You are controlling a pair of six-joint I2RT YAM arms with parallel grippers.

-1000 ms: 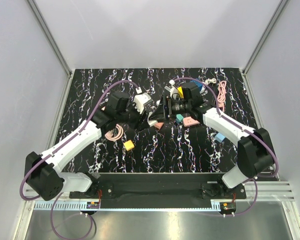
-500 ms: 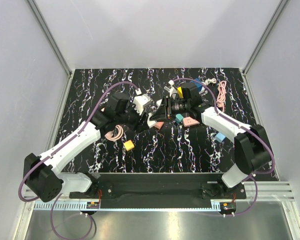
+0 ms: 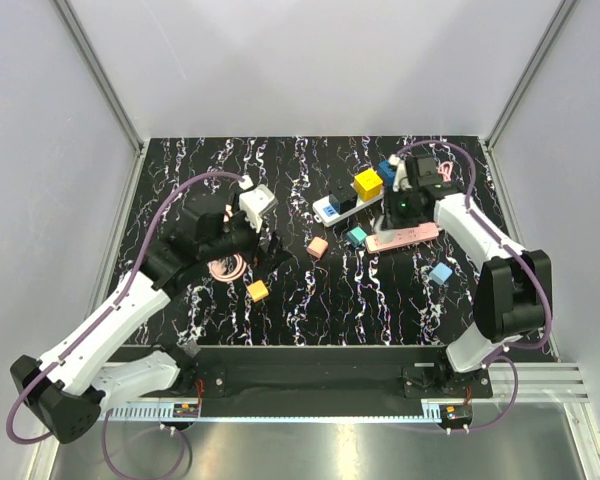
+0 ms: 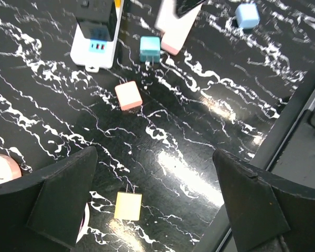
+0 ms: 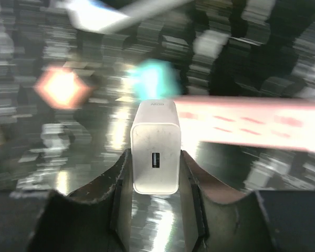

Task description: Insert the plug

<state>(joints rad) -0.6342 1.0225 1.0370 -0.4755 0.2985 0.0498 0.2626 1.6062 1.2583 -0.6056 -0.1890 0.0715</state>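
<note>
In the right wrist view my right gripper (image 5: 155, 176) is shut on a white plug (image 5: 155, 149), its USB port facing the camera. A blurred pink power strip (image 5: 252, 123) lies just beyond it. From above, the right gripper (image 3: 393, 212) hovers at the pink power strip's (image 3: 405, 237) left end. A white power strip (image 3: 338, 206) carries a yellow plug (image 3: 368, 183). My left gripper (image 3: 273, 244) is open and holds nothing, left of centre. Its wrist view shows the left gripper (image 4: 157, 210) spread above a loose yellow plug (image 4: 128, 206).
Loose on the black marbled table are a pink plug (image 3: 318, 247), a teal plug (image 3: 356, 236), a yellow plug (image 3: 257, 290) and a light blue plug (image 3: 440, 273). A pink cable coil (image 3: 228, 266) lies under the left arm. Grey walls enclose three sides.
Both grippers met at the table's middle. The right one shut on the white plug, the left one opened and drew back left, and the right arm swung the plug to the right.
</note>
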